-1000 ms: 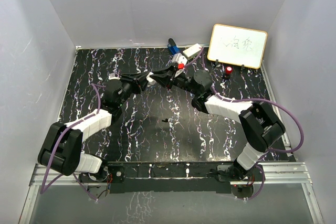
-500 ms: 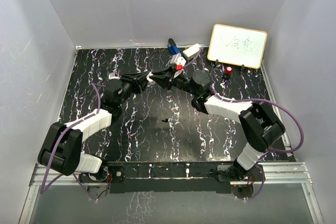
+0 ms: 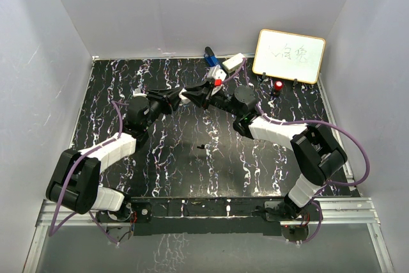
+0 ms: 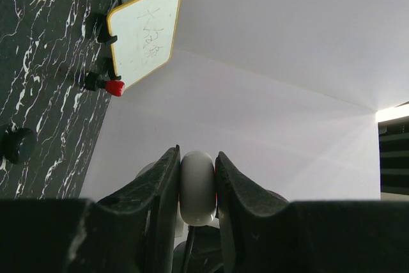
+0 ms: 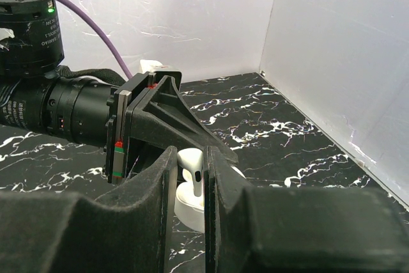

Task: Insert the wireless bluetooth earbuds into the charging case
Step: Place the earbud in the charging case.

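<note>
A: Entry one, right gripper [image 5: 190, 161]?
B: Clamped on a white earbud [image 5: 194, 169]; stem upright between the pads, long axis near vertical.
A: Entry two, left gripper [image 4: 197, 158]?
B: Clenched edgewise on the charging case [image 4: 197, 190], tip to tip with the right one over the far middle of the table [image 3: 166, 171].
A: Bearing, earbud to case?
B: Case just below the earbud, nearly touching. Seated or not, impossible to tell. Likely a short drop along the stem, right arm nearer.

Bright, even light; soft shadows; blurry near foreground.
</note>
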